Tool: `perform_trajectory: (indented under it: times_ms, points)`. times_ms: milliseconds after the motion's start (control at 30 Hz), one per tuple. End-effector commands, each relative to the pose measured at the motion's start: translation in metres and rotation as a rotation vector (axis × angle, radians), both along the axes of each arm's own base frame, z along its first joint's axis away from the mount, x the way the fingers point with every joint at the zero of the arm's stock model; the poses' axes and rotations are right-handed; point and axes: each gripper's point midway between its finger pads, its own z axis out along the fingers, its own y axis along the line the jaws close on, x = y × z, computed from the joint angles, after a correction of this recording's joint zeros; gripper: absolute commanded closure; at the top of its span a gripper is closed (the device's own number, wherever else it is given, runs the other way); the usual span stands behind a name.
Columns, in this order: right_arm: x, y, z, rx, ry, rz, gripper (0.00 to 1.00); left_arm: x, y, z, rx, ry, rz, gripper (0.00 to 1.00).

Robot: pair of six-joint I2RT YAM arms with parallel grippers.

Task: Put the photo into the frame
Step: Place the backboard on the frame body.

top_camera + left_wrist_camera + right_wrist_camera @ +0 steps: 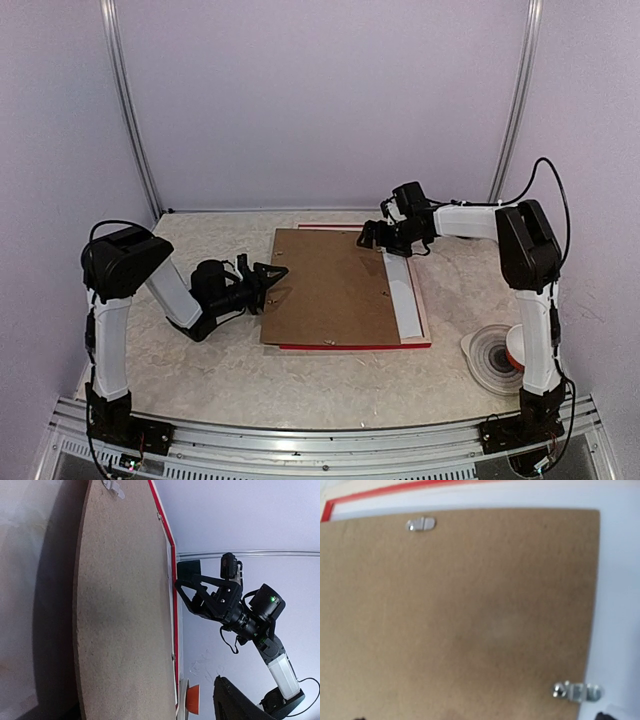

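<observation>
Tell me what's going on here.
A red frame lies face down. A brown backing board lies on it, shifted left, baring a white strip on the right. The left end effector is open at the board's left edge; the right end effector, open, hovers at its far right corner.

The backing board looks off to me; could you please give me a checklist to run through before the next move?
1. Backing board seated squarely in the frame: not ok. It lies shifted left, leaving a white strip bare on the right.
2. Photo under the board: cannot tell, as it is hidden.
3. Left hand released: ok. It is open at the board's left edge.
4. Right hand empty and ready: ok. It is open above the board's far right corner.
5. Metal clips turned clear of the board: cannot tell.
</observation>
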Motion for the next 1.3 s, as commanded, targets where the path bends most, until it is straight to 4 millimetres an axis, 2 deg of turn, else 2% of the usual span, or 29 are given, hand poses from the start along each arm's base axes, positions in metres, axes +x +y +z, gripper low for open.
perform_trajectory:
  times_ms: [0,333,633,933,1267]
  points:
    - [0.013,0.003,-0.004,0.026,-0.009,-0.008,0.01,-0.003,0.01,-0.029,0.078,0.083,0.023,0.32]
    - [0.016,0.014,-0.009,0.071,-0.002,0.023,0.01,-0.003,0.006,-0.029,0.075,0.085,0.012,0.31]
    - [0.016,0.006,-0.007,0.031,-0.011,0.001,0.01,-0.002,0.008,-0.029,0.088,0.088,0.019,0.31]
    - [0.022,0.009,-0.001,0.025,-0.024,0.014,0.01,0.0,0.008,-0.025,0.09,0.079,0.021,0.31]
    - [0.029,0.016,-0.007,0.041,-0.022,0.037,0.01,-0.001,0.007,-0.028,0.081,0.085,0.015,0.3]
